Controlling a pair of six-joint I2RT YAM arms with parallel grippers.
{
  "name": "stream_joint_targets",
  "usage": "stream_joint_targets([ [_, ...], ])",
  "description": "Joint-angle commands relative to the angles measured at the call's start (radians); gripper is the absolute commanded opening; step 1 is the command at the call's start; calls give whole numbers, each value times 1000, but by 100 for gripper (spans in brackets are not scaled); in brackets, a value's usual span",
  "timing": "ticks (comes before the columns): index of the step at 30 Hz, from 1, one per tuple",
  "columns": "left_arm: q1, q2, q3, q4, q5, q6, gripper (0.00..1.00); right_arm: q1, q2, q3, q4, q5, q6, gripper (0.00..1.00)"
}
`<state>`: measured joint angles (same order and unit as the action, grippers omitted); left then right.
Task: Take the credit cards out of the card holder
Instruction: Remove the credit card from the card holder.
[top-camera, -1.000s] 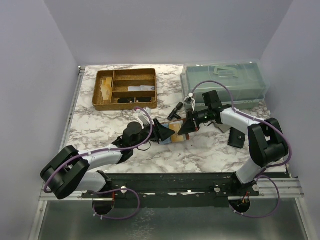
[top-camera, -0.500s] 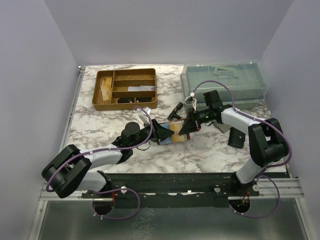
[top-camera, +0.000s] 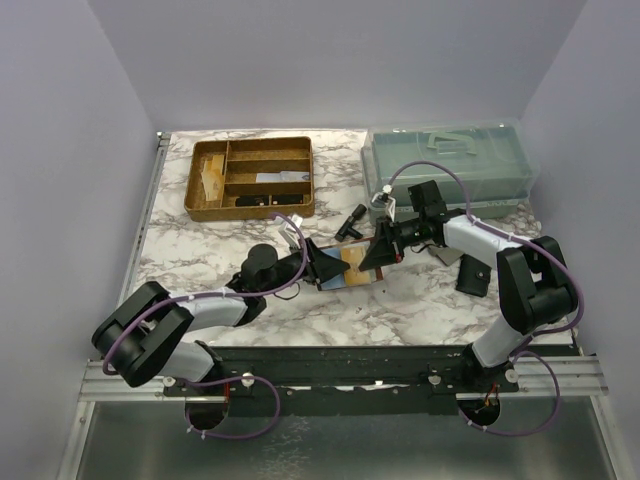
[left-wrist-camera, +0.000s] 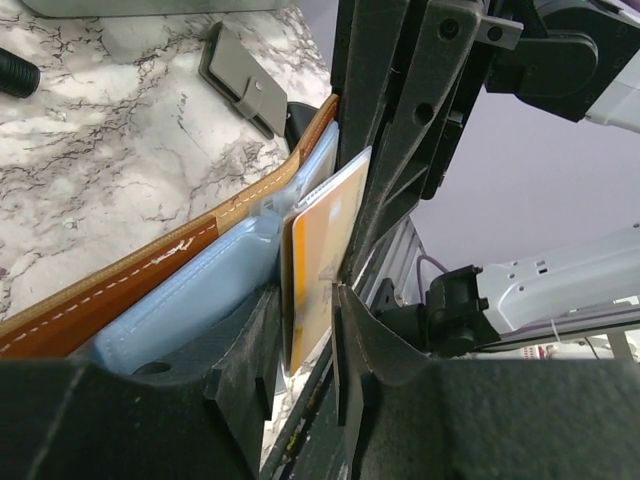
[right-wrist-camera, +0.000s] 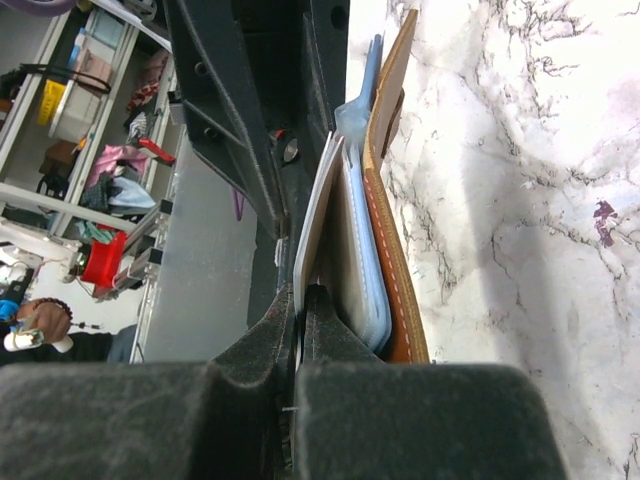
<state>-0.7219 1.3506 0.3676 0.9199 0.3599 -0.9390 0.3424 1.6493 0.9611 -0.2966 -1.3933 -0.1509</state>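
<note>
The left gripper (left-wrist-camera: 305, 296) is closing on the near end of an orange credit card (left-wrist-camera: 322, 235), a finger on each side. The card lies flat against a light blue layer (left-wrist-camera: 200, 290) inside the open reddish-brown card holder (left-wrist-camera: 130, 275). The right gripper (right-wrist-camera: 301, 292) faces it nose to nose, its fingers pressed together on the edge of a thin pale sheet (right-wrist-camera: 318, 210). Whether that sheet is a card or pocket lining is not clear. From the left wrist, the right gripper's black body fills the space just beyond the orange card's far end. From above, the two grippers cover most of the holder, which sits mid-table on the marble-patterned table (top-camera: 200, 250), showing a tan patch and some light blue between them. A small black cylinder (top-camera: 351, 222) lies just behind the holder. To its right are a flat grey piece (top-camera: 445, 256) and a small black pouch (top-camera: 473, 275). A gold-brown divided tray (top-camera: 250, 178) sits at the back left and a pale green lidded box (top-camera: 447, 165) at the back right, both well apart from the grippers.
</note>
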Motion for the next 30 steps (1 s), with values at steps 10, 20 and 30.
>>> stream_joint_targets([
  [10,2,30,-23,136,63,-33,0,15,1,27,-21,-93,-22,3],
  [20,47,-10,-87,188,100,-46,0,-5,-16,22,0,-102,2,16],
  [30,81,-32,-113,201,119,-52,0,-18,-17,18,14,-97,23,1],
])
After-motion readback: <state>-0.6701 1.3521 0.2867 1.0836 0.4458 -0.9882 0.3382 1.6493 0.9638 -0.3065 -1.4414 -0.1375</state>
